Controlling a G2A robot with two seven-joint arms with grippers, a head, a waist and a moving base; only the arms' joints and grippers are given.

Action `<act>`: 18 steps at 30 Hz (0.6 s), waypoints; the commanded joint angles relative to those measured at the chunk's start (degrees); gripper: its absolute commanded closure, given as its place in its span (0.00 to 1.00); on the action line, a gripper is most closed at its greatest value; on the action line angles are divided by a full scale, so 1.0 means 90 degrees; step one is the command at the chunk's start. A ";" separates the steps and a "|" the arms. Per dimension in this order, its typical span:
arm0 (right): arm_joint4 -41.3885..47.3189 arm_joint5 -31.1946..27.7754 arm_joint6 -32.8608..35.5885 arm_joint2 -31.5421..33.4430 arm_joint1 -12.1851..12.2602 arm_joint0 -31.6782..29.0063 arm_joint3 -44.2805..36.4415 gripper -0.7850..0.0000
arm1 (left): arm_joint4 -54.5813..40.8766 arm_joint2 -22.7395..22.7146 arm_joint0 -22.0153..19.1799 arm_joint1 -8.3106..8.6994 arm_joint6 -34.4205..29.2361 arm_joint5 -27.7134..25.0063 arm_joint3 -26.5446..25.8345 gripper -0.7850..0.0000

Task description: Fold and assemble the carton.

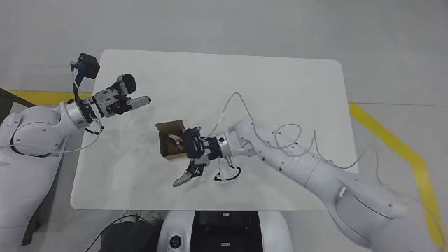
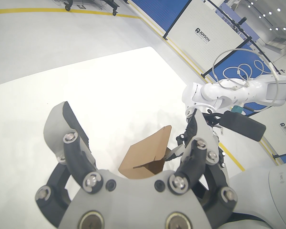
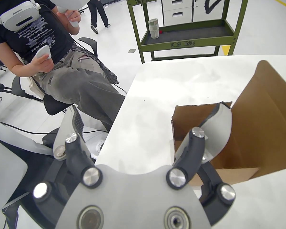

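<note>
Carton (image 1: 170,138) part-erected on the table (image 1: 280,87), a little left of its centre; closing not yet done.

Left gripper (image 1: 136,92) hovers well apart from the carton, spread wide, holding nothing. The carton's walls stand up, its mouth is open and one flap is raised; folding in the flaps is judged outstanding. Right gripper (image 1: 178,161) is spread wide, one finger (image 3: 219,125) inside the carton against its wall, the other outside. Nothing is clamped.

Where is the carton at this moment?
In the top view the carton sits open on the table a little left of its centre, one finger of the right hand inside it; the left hand hovers apart on its left.
</note>
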 commanded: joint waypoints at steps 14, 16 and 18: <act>-0.0408 0.0000 -0.0651 0.0386 0.0427 -0.0052 -0.0272 0.00 | 0.0028 -0.0038 0.0074 -0.0003 0.0025 0.0056 0.0015 0.00; -0.0518 0.0021 -0.0677 0.0574 0.0558 -0.0147 -0.0397 0.00 | -0.0067 -0.0128 0.0180 0.0011 -0.0091 -0.0080 0.0101 0.00; -0.0630 0.0090 -0.0713 0.0792 0.0702 -0.0274 -0.0555 0.00 | -0.0262 -0.0275 0.0296 0.0030 -0.0210 -0.0250 0.0269 0.00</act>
